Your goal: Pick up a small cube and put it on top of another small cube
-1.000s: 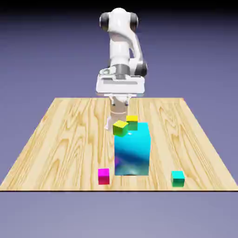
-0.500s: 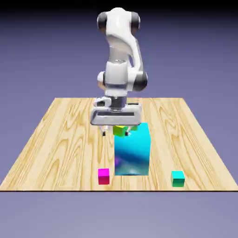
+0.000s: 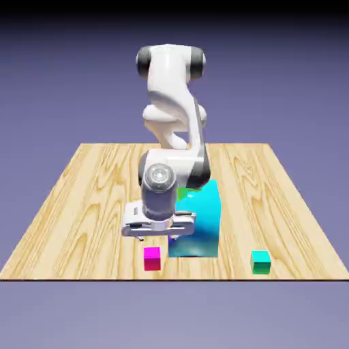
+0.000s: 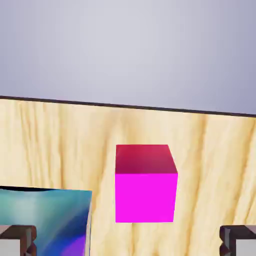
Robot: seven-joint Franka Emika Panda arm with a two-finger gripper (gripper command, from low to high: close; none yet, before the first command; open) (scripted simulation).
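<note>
The small cube (image 3: 152, 258) is bright magenta and sits on the table near its front edge, just left of the big blue-teal block (image 3: 199, 225). My gripper (image 3: 156, 239) hangs open a little above it. In the hand view the magenta small cube (image 4: 145, 187) lies ahead, between the lines of the two grey fingertips (image 4: 239, 241), slightly right of centre and touching neither. Nothing is held. The two yellow small cubes are hidden behind my arm; only a sliver of green (image 3: 183, 194) shows beside the wrist.
A small teal-green cube (image 3: 260, 262) sits near the front edge at the exterior view's right. The blue-teal block (image 4: 45, 220) stands close to my left fingertip in the hand view. The table's edge (image 4: 128, 106) runs just beyond the magenta cube.
The arm has swung from the yellow cubes on top of the big block toward the front edge and come down over the magenta cube. The jaws have spread wider.
</note>
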